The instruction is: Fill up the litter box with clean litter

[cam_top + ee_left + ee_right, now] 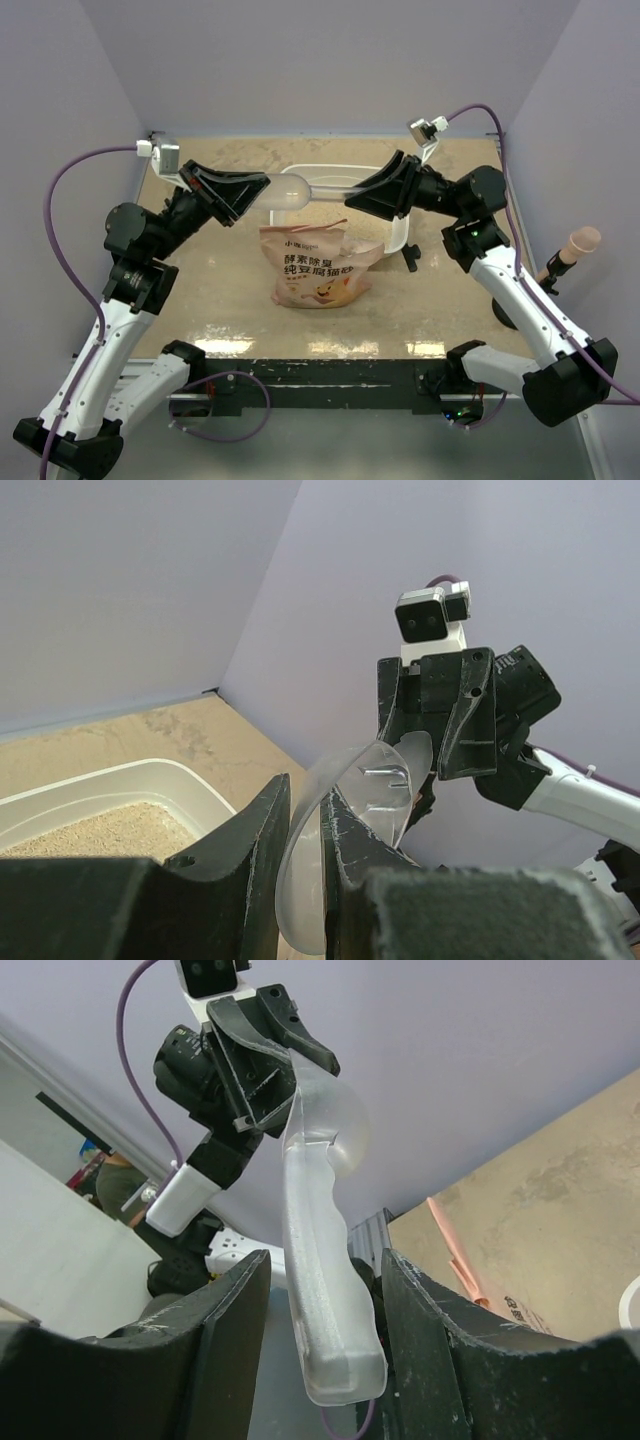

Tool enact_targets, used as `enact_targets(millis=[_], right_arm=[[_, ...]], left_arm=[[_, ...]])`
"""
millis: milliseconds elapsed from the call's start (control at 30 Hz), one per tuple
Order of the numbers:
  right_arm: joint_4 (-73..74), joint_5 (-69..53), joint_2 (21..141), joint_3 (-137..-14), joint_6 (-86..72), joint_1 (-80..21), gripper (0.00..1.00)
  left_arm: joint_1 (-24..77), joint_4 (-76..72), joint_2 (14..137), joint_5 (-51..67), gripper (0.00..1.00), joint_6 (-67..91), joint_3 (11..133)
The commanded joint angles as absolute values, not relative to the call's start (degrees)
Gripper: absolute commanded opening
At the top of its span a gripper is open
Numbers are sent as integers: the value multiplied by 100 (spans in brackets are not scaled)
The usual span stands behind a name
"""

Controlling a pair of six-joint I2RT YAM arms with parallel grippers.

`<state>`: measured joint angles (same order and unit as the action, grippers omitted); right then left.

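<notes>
A clear plastic scoop (300,188) hangs in the air between both arms, above the white litter box (398,232). My left gripper (262,188) is shut on the rim of the scoop's bowl (370,780); in the left wrist view the left gripper (305,790) pinches that thin edge. My right gripper (355,192) stands open around the scoop's handle (318,1290), with gaps on both sides in the right wrist view of the right gripper (325,1260). Pale clean litter (100,830) lies in the litter box (150,775). The orange-pink bag (320,265) stands in front of the box.
The purple walls close in the table at the back and both sides. A beige-tipped tool (575,248) sticks up at the right edge. A small black object (410,258) lies by the box's right end. The bag's top (455,1260) shows under the right gripper.
</notes>
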<state>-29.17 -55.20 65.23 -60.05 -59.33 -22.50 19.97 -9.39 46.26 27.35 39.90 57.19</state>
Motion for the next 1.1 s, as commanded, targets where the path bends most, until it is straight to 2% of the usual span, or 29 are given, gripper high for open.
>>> enact_targets(millis=[0,233,367,533,633,667,767,833,867,967,1000,1033,1067], right_arm=[[-3006,-5546,6416,-6319,-5748,-2276,52],[-3146,-5572,6434,-6337,-5862,-2276,49],[-3277,-5563,6442,-6293,-5967,-2285,40],[-3392,-5581,6442,-6249,-6047,-2303,37],[-3507,-5581,6434,-6214,-6117,-2329,25],[-3516,-5564,6442,-6196,-6126,-2338,15],[-3559,-5572,6443,-6170,-6170,-2364,0],[-3551,-5555,6416,-6161,-6170,-2364,0],[-3481,-5546,6364,-6170,-6126,-2364,0],[-2799,-5397,6258,-6362,-5742,-2364,0],[-2569,-5327,6180,-6442,-5626,-2356,0],[-2001,-5239,6144,-6547,-5468,-2338,0],[-1638,-5134,6100,-6791,-5119,-2329,0]], left_arm=[[1995,-1222,4553,2804,0,3990,5713],[1995,-1169,4509,2769,0,3946,5695],[2004,-1204,4526,2769,0,3955,5669],[1995,-1257,4526,2786,0,3981,5634],[1995,-1248,4518,2769,0,3973,5608],[1995,-1239,4500,2769,0,3964,5607],[1995,-1161,4483,2716,0,3920,5563],[2004,-1055,4482,2655,19,3859,5581],[1995,-1037,4439,2663,36,3815,5572],[2004,-819,4438,2821,55,3683,5660],[1995,-722,4447,2891,57,3639,5704],[2004,-616,4447,3013,67,3586,5817],[1995,-363,4430,3067,70,3455,5853]])
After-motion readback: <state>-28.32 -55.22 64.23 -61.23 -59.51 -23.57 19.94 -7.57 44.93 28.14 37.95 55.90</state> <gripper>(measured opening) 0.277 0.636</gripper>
